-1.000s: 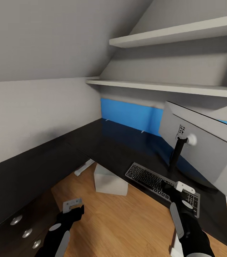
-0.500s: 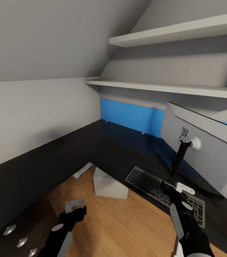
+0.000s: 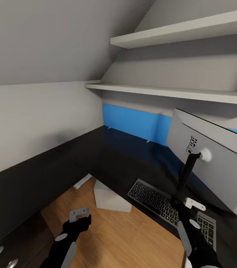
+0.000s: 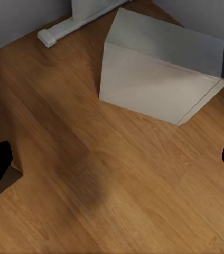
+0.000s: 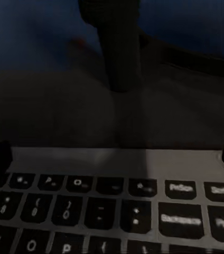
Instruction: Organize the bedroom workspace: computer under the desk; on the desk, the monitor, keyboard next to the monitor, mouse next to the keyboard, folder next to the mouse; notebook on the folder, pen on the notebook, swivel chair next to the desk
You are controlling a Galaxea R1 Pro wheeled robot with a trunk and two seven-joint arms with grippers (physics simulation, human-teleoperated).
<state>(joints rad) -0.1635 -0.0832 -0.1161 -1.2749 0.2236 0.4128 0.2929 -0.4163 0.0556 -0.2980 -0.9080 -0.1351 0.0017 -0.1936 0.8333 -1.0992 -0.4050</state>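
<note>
My right end effector [image 3: 185,203] hovered open, empty, over the keyboard [image 3: 170,206] at lower right on the tabletop [image 3: 126,160], long axis running left-right; left end effector [image 3: 80,219] open, farther, near the computer [image 3: 109,197].

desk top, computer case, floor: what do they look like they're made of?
Desk: glossy black top, likely lacquer or laminate; it mirrors the blue back panel.
Computer: matte pale grey panels with crisp edges, painted metal or plastic; the render leaves it open.
Floor: light wood planks, with visible grain and seams, satin sheen.
</note>
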